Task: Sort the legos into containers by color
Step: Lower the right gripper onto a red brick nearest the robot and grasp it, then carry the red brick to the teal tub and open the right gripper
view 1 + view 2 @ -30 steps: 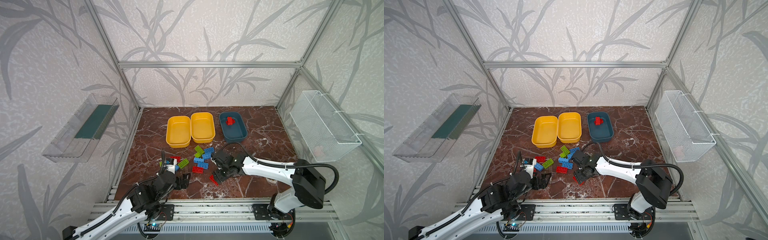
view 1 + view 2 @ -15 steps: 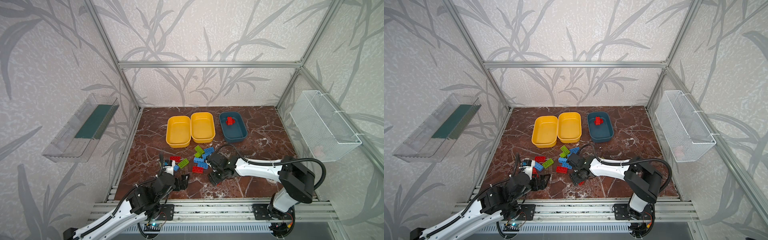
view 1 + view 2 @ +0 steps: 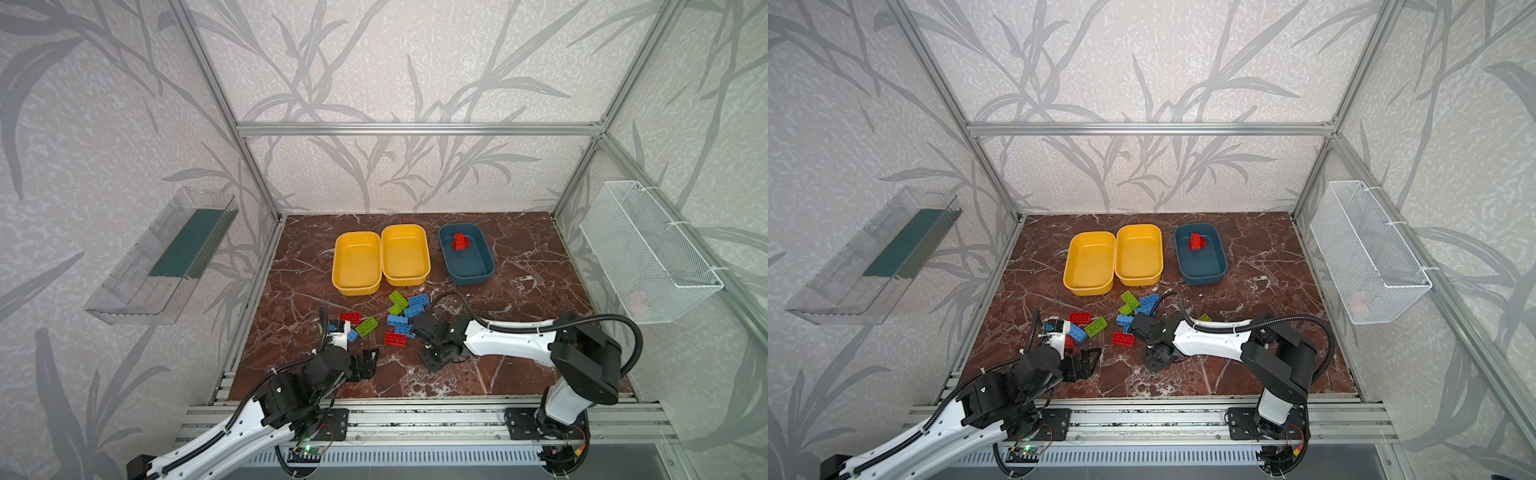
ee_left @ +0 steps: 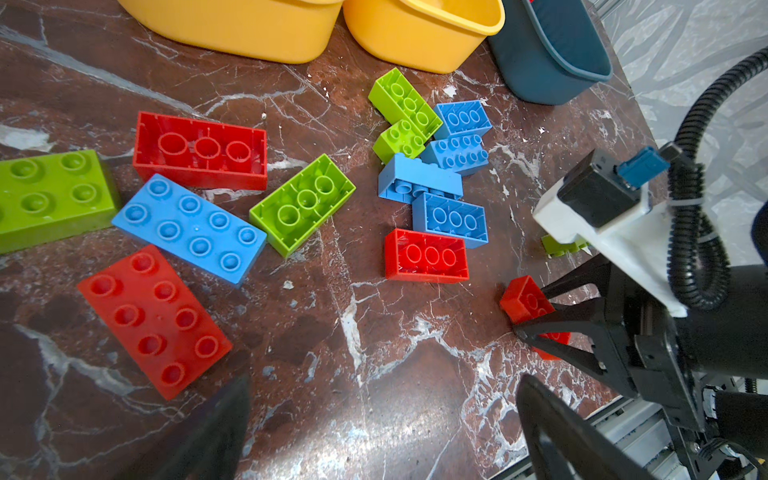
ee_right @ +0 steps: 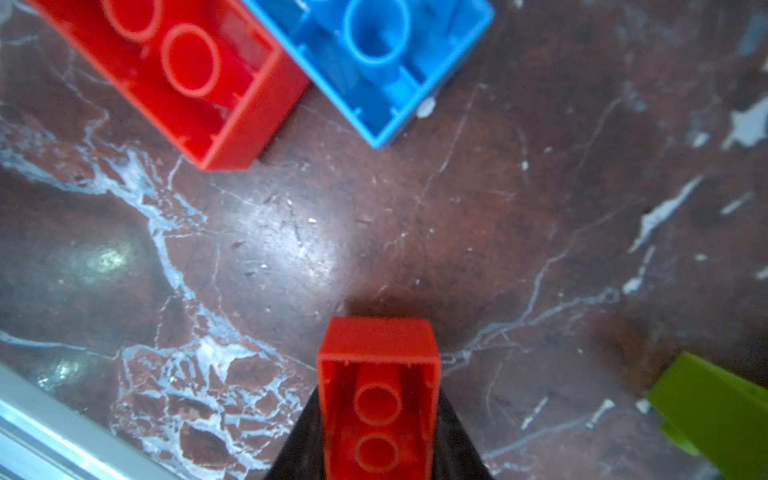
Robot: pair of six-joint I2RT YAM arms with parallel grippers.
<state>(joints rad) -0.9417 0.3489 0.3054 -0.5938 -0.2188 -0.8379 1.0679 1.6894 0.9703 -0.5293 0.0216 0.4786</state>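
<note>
A dark red marble surface [image 3: 519,266] sits inside leaf-patterned walls [image 3: 374,62]; a clear tray [image 3: 162,257] hangs on one wall, a wire basket [image 3: 648,257] on the opposite. At the back stand 2 touching yellow tubs [image 3: 357,266] and a teal tub [image 3: 473,276] holding red pieces [image 3: 459,242]. Legos [image 3: 397,320] in red, blue and green lie before the tubs, some studs up, some hollow side up. The right end effector [image 4: 540,316] is clamped on a red brick [image 5: 378,374] just at the surface; the left end effector [image 3: 365,365] hangs spread wide beside the pile. Both top views hide the held brick; a green brick [image 4: 561,247] is half covered.
</note>
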